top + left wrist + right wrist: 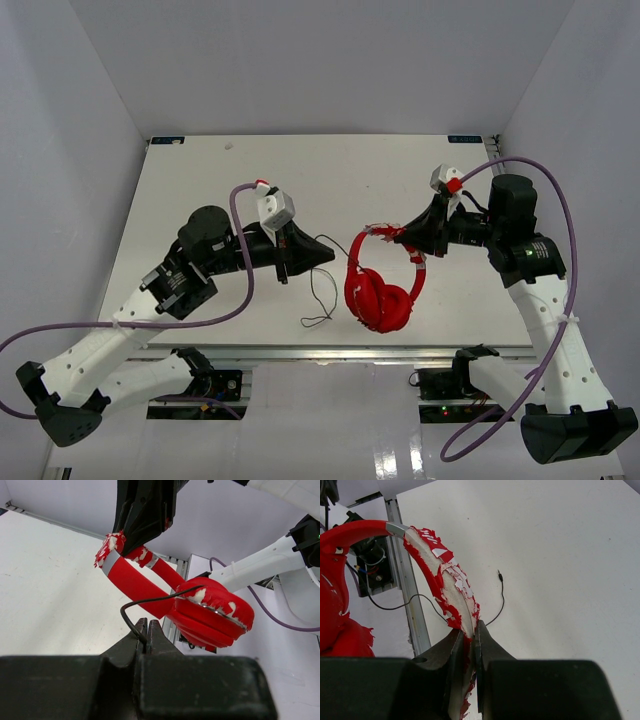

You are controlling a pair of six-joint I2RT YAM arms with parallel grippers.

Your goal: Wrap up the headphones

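Headphones (382, 295) hang above the table (330, 180), at about 4 o'clock from table centre in the top view, cups low near the front edge. Right gripper (470, 641) is clenched on the headband (442, 572), whose covering is flaking to white. Left gripper (148, 636) is pinched on the thin black cable (150, 599), at 9 o'clock from the headphones. The rest of the cable trails slack on the table, with the plug (498, 573) lying free.

Handling guess: light and rigid at the band, ear cups (215, 612) padded and likely to swing or fold. The peeling cover may slip or shed, so hold the band's solid part. The cable is limp and springy and kinks easily; grip it close to the cup and feed the loops with tension.

In the way: purple robot cables (565, 230) arc near the right arm, and the two grippers sit close together, so wrapping room is tight. The loose tail could snag the front rail (412, 615).
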